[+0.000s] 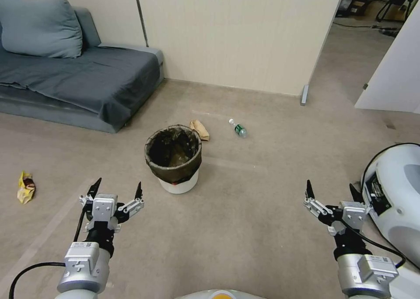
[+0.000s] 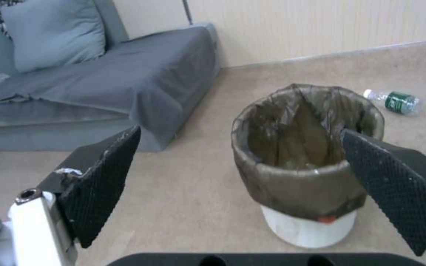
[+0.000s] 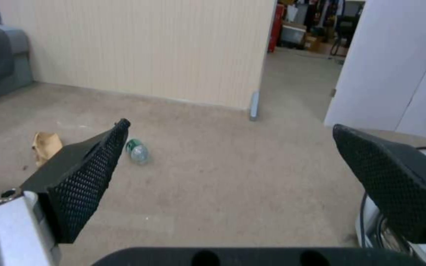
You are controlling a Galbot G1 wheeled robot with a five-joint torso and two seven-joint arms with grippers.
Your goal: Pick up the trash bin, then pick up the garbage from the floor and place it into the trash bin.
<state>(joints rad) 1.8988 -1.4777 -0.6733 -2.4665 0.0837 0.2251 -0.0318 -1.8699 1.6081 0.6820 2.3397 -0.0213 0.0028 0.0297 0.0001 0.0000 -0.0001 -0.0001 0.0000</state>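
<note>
The trash bin (image 1: 175, 159), a white pail lined with a dark bag, stands upright on the floor ahead of me; the left wrist view shows its bin rim (image 2: 297, 173) close up. My left gripper (image 1: 117, 186) is open, low and to the left of the bin, apart from it. Over at the right my right gripper (image 1: 330, 187) is open too and holds nothing. Garbage lies around: a clear bottle with a green label (image 1: 238, 128) (image 2: 395, 101) (image 3: 137, 150) beyond the bin, a brown paper piece (image 1: 199, 129) (image 3: 45, 146) just behind the bin, and a yellow snack wrapper (image 1: 26, 187) far left.
A grey sofa (image 1: 78, 80) with a cushion stands at the back left. A beige wall panel (image 1: 236, 32) closes the back, with a doorway to its right. A white rounded machine (image 1: 393, 194) sits close to my right arm. Bare carpet lies between me and the bin.
</note>
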